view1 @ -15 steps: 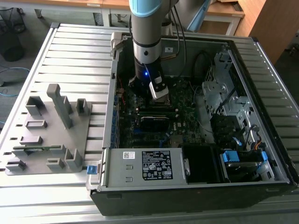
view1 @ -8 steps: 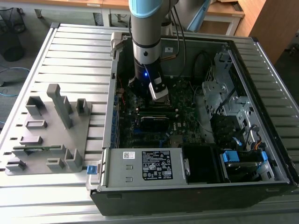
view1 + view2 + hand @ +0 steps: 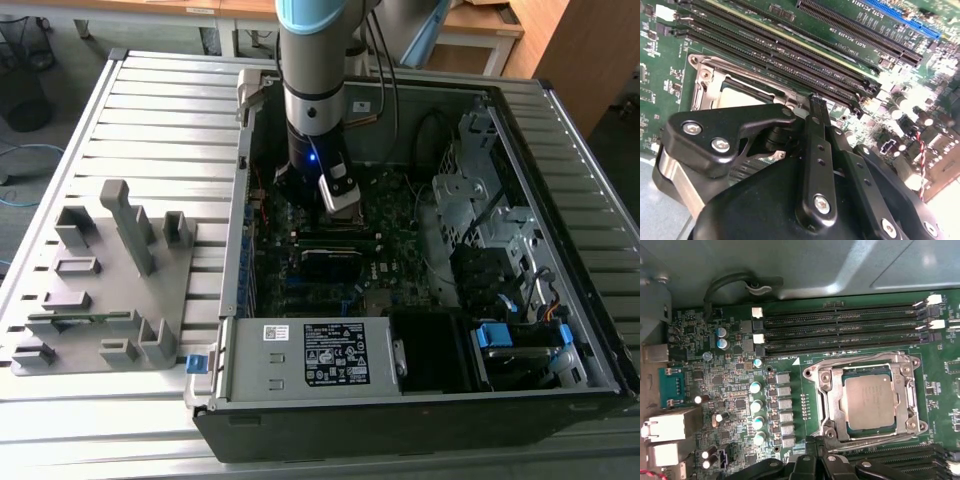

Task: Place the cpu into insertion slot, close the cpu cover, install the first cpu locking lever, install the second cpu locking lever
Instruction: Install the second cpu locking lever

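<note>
The flat square cpu with its dull silver-grey metal top (image 3: pixel 870 401) lies seated in the square black insertion slot with a silvery rim (image 3: pixel 826 410) on the dark green motherboard (image 3: pixel 735 390). The thin silvery square cpu cover with a middle cut-out (image 3: pixel 866 360) lies closed around the chip. Long black memory slots (image 3: pixel 840 327) run just beside the slot. In the exterior view the arm's black gripper (image 3: pixel 318 200) hangs inside the open dark computer case (image 3: pixel 560 300), low over the motherboard. In the second wrist view its black fingers (image 3: pixel 816 107) are drawn narrowly together, their tip right at the slot's rim; nothing is visibly held.
</note>
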Robot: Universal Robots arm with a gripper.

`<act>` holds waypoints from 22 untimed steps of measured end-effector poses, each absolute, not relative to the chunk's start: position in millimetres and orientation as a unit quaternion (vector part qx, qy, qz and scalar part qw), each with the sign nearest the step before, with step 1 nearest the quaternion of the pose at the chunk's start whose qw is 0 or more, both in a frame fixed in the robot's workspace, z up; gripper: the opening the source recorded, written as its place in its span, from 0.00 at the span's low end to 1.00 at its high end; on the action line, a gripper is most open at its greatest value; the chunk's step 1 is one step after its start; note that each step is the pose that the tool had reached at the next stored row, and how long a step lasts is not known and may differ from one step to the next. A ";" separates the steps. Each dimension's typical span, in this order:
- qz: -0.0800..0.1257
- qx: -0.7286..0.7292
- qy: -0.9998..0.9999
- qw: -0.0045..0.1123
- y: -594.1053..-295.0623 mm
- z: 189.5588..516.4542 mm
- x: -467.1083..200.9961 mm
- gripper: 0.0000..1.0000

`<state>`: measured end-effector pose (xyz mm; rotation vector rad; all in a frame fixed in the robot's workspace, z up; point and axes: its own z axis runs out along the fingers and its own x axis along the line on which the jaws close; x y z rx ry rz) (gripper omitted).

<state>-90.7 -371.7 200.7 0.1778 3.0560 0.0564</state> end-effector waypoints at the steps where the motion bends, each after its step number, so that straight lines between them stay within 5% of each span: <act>1: 0.018 0.058 0.997 0.040 -371.7 202.6 -90.7 0.10; 22: 0.019 0.058 0.997 0.040 -371.7 226.7 -90.7 0.10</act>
